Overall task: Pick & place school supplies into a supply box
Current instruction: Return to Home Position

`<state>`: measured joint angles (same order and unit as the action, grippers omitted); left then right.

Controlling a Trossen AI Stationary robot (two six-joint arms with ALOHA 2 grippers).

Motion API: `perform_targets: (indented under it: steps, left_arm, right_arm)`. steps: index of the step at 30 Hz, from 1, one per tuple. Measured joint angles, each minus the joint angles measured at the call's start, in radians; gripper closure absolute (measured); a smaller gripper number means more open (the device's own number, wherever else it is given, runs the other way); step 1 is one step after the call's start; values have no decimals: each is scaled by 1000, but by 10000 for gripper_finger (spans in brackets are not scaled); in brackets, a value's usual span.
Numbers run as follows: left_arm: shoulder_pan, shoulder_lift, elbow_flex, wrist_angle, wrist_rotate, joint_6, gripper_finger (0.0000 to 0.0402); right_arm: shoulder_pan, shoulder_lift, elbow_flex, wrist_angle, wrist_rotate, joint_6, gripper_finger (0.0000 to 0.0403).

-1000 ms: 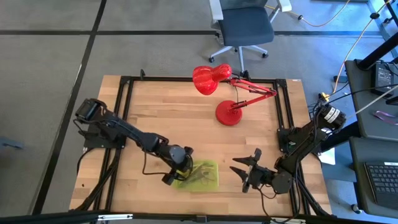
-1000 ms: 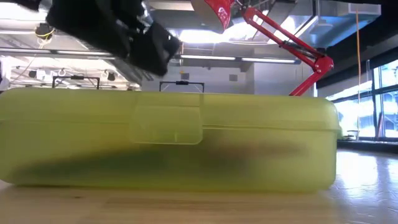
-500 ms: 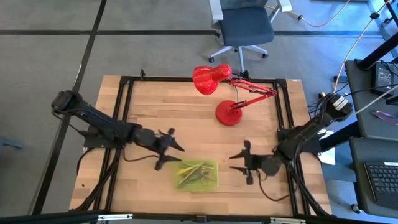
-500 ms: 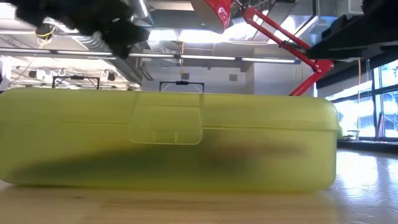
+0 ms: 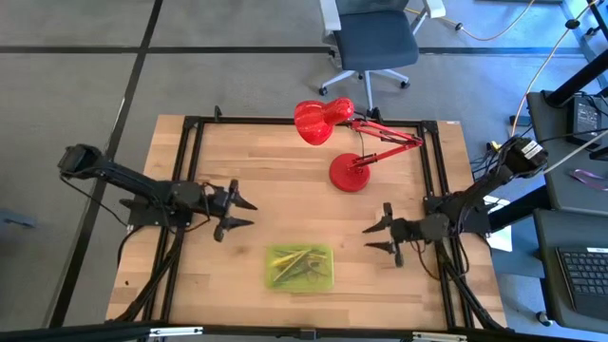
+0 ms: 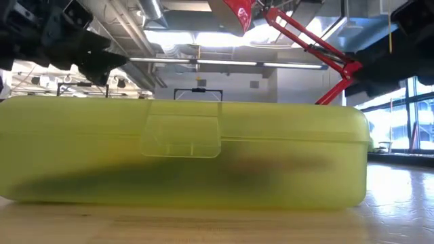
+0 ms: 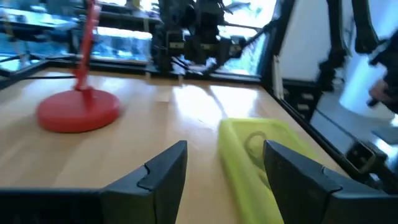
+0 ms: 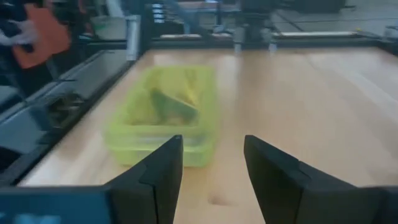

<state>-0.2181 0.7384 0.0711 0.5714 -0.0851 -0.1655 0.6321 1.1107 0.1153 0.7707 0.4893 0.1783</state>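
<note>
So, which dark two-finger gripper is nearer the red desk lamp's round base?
The right gripper: it is clearly nearer the red lamp base; the left gripper is farther off.

desk lamp [image 5: 349, 175]: red, on the far half of the table, right of centre; round base flat on the wood, jointed arm folding back to the left, shade hanging above the boards.
table [image 5: 275, 180]: pale wooden top, planks running left to right.
frame [image 5: 247, 121]: black metal rails along the table's edges.
office chair [image 5: 375, 43]: grey seat, white star base, on the floor beyond the far edge.
floor [image 5: 66, 85]: grey concrete crossed by dark lines.
side desk [image 5: 560, 237]: dark, to the right, bearing a keyboard [image 5: 581, 275].
cable [image 5: 546, 57]: orange, trailing over the floor at far right.
</note>
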Motion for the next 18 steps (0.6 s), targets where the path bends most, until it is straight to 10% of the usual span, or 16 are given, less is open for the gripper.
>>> perform_targets:
  steps: [18]
  left_arm:
    - [350,-393,-63,-256,168,10,199]
  right_arm:
    - [-212,-296,-109,-122,-94,-30,226]
